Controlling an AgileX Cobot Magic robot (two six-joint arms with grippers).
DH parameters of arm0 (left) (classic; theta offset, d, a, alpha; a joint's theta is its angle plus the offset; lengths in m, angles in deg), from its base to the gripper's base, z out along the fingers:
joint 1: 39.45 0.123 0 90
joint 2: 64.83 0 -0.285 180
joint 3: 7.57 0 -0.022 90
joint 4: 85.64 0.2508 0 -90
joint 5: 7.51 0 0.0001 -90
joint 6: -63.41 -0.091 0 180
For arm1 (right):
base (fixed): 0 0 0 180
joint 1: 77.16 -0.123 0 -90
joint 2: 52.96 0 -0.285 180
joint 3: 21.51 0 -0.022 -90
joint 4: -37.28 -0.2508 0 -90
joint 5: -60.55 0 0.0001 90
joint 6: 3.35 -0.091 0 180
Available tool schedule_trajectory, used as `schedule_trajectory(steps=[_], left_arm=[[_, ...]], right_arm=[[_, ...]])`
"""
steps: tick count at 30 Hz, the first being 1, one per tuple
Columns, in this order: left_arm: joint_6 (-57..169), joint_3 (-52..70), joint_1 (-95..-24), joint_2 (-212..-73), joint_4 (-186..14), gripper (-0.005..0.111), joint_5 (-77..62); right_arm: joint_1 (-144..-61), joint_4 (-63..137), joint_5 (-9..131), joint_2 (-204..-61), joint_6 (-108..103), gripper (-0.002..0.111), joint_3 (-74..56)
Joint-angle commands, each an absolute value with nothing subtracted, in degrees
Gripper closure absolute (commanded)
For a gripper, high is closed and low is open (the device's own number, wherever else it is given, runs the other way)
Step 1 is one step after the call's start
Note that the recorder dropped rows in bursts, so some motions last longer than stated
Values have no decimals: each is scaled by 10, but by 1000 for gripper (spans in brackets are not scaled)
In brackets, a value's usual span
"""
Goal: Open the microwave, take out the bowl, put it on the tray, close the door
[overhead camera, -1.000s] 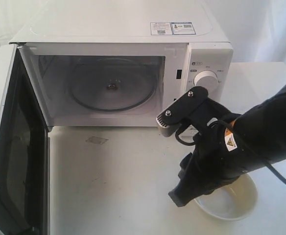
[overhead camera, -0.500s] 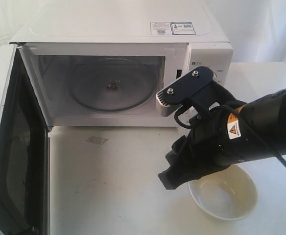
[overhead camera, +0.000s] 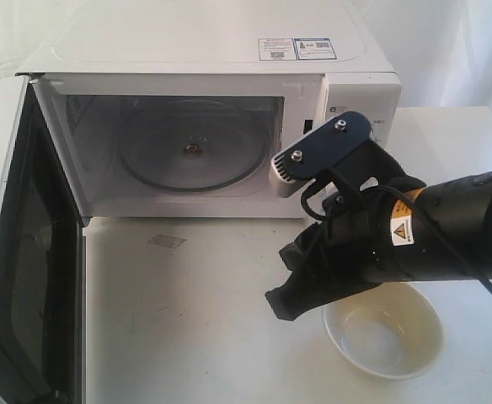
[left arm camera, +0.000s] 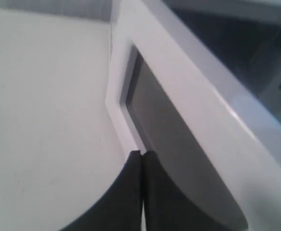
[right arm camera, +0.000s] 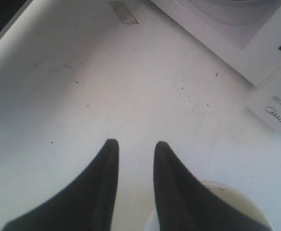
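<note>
Right tool (right arm camera: 134, 143) narrowly parted, empty, bowl (overhead camera: 387, 338) lying just beside it, not gripped

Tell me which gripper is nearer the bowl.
Right. The right gripper is open just beside the bowl; the left gripper is shut by the open door, at the scene's other side.

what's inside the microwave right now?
Only the glass turntable shows in the microwave cavity. The bowl sits outside, beside the right pincer. The arm's wrist mount covers the cavity's lower right corner.
</note>
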State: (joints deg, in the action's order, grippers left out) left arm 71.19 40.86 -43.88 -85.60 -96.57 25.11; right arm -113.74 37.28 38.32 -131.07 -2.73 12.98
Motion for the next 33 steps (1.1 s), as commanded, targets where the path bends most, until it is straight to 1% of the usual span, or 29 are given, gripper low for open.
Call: schedule_trajectory(steps=[1, 5, 10, 13, 18, 25, 33], left_arm=[[674, 354, -442, -934, -971, 107, 402], [675, 351, -442, -961, -971, 107, 403], [674, 351, -442, -961, -977, 107, 384], [657, 351, -442, -961, -980, 107, 343], [512, 351, -442, -1004, -1034, 107, 315], [378, 350, -442, -1103, -1158, 107, 258], [110, 339, -442, -1199, -1394, 107, 228]], right_arm=[[-1131, 373, 384, -1294, -21, 84, 133], [-1131, 373, 383, -1288, -21, 84, 133], [-1131, 373, 388, -1288, -21, 84, 133], [-1131, 373, 389, -1288, -21, 84, 133], [-1131, 370, 413, -1279, -21, 84, 129], [-1136, 346, 400, -1188, -21, 84, 109], [-1203, 341, 389, -1078, -21, 85, 109]])
